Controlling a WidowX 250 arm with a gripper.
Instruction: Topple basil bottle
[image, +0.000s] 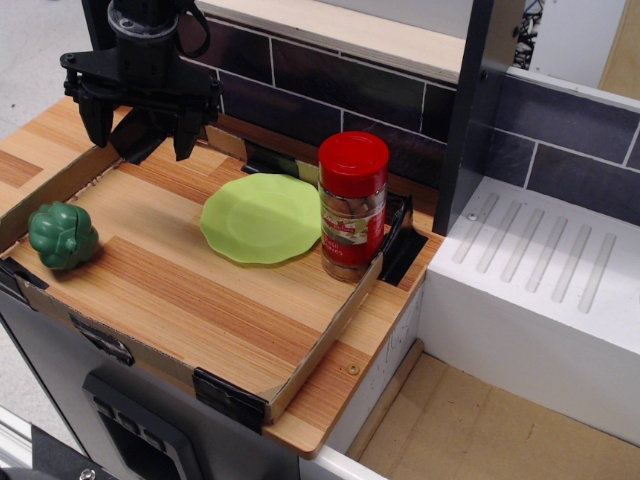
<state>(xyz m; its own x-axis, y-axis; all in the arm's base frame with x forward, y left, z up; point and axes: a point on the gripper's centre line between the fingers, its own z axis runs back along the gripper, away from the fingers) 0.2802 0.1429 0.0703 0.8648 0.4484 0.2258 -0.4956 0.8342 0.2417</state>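
The basil bottle (352, 206) stands upright at the right edge of the wooden counter (200, 290). It is a clear jar with a wide red cap, a red-and-white label and brownish contents. It stands just right of a green plate (262, 217). My black gripper (140, 128) hangs over the back left of the counter, well to the left of the bottle. Its fingers point down, spread apart, with nothing between them.
A green bell pepper toy (62, 235) lies at the counter's left edge. A dark tiled wall (330, 90) runs along the back. A black post (480, 110) rises right of the bottle. A white drain rack (545, 270) lies at the right.
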